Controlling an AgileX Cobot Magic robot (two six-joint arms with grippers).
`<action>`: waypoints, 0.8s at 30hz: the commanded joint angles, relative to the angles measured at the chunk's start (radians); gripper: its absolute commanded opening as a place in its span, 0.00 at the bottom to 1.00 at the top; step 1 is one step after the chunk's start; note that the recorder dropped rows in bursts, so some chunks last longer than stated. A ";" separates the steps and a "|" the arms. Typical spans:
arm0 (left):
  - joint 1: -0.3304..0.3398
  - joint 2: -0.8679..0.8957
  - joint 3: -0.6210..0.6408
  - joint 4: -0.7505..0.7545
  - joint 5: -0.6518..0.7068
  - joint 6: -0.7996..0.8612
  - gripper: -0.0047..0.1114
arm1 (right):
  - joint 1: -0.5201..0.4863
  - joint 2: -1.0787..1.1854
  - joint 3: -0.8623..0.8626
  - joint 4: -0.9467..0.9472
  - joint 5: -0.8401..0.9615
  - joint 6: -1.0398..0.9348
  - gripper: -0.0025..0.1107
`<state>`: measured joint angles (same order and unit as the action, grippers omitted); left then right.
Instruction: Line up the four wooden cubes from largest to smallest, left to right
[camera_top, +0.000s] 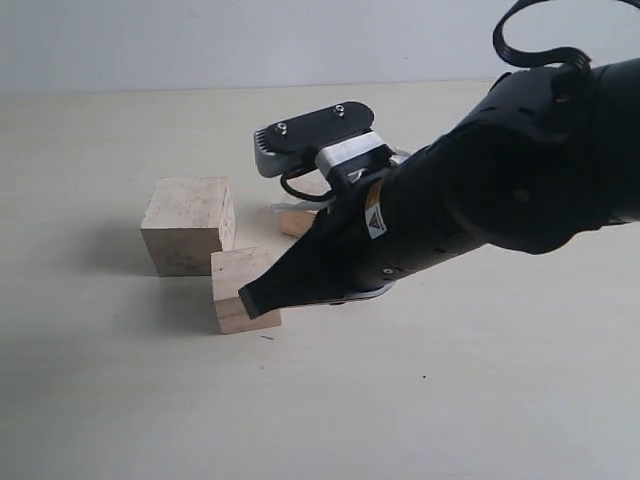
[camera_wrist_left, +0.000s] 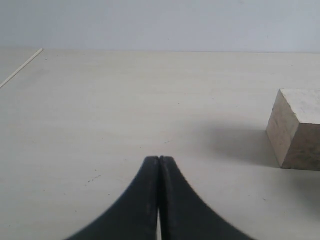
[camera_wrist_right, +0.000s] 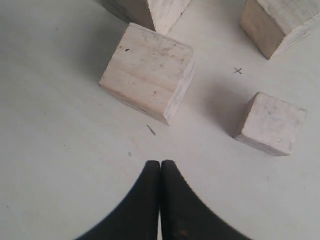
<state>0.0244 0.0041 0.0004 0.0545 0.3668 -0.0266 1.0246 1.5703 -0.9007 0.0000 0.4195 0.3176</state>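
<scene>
Noted both finger pairs closed on nothing, right gripper (camera_wrist_right: 160, 163) close by mid-sized cube (camera_wrist_right: 148, 72), left gripper (camera_wrist_left: 159, 159) apart; risks shoving that cube into largest cube (camera_top: 188, 225) if lowered unopened.

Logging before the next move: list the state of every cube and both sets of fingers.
Largest cube: flat on table, unheld.
Second cube: flat on table, unheld.
Smallest cube: flat on table, unheld.
Remaining cube: on table, partly cropped.
Left fingers: shut, empty.
Right fingers: shut, empty.
</scene>
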 joint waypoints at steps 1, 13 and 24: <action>0.003 -0.004 0.000 -0.008 -0.007 -0.008 0.04 | -0.001 -0.056 0.005 0.000 -0.016 -0.011 0.02; 0.003 -0.004 0.000 -0.008 -0.007 -0.008 0.04 | -0.001 -0.105 0.005 0.110 0.013 -0.011 0.02; 0.003 -0.004 0.000 -0.008 -0.007 -0.008 0.04 | -0.001 0.004 0.001 0.378 0.019 -0.202 0.02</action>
<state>0.0244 0.0041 0.0004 0.0545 0.3668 -0.0266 1.0246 1.5476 -0.9007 0.2643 0.4398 0.1786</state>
